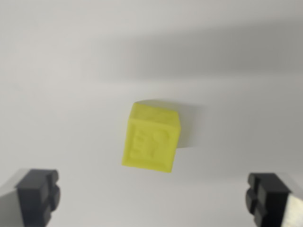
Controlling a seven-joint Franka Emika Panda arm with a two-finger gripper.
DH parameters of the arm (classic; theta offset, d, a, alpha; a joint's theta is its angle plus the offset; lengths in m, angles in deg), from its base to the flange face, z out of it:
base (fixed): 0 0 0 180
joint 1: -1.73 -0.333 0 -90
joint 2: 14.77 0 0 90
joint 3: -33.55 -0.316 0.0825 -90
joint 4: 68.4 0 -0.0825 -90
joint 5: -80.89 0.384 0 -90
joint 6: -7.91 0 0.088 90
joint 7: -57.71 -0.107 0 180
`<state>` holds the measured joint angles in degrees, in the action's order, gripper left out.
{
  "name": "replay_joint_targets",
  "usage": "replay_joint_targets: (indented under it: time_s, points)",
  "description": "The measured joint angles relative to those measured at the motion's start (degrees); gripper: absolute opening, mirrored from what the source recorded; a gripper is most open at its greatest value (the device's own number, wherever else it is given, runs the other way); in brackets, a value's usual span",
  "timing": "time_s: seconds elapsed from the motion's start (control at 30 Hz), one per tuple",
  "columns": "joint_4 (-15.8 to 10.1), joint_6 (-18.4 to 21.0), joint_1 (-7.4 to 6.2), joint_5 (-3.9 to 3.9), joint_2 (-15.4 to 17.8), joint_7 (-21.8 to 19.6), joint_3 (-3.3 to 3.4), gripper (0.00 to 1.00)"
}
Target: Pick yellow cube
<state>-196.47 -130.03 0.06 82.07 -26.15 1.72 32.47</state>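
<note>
My gripper (152, 197) hangs above a plain white tabletop (61, 71), and my 2 black, blocky fingertips (39, 195) stand wide apart, 1 in each lower corner of the wrist view, with nothing between them but bare surface.

The small yellow plastic cube with a raised pattern moulded into its face (151, 136) sits on the table near the middle of the view, above the line between my fingertips and well apart from both. It rests a little turned, so its sides do not run square to my fingers; its lower edge slopes down toward the wrist view's right. I see 1 embossed face and a narrow strip of another face above it; the picture is too soft for me to read the pattern.

I judge it to be light and rigid, a hard moulded or printed block that will not give under pressure and is not fragile. Its flat sides look matte rather than glossy, so I expect a fair grip, though the relief on the face could make a pad sit unevenly. I would take it across 2 opposite flat sides, at mid-height, after turning my wrist to match its skew, so it does not twist or squirt out as I close.
</note>
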Motion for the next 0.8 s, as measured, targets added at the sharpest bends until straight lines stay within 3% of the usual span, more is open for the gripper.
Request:
replay_joint_targets:
  time_s: [0.8]
  points:
    - [-5.69, -10.62, -1.04, -0.67, -4.18, -5.53, 0.01, 1.0]
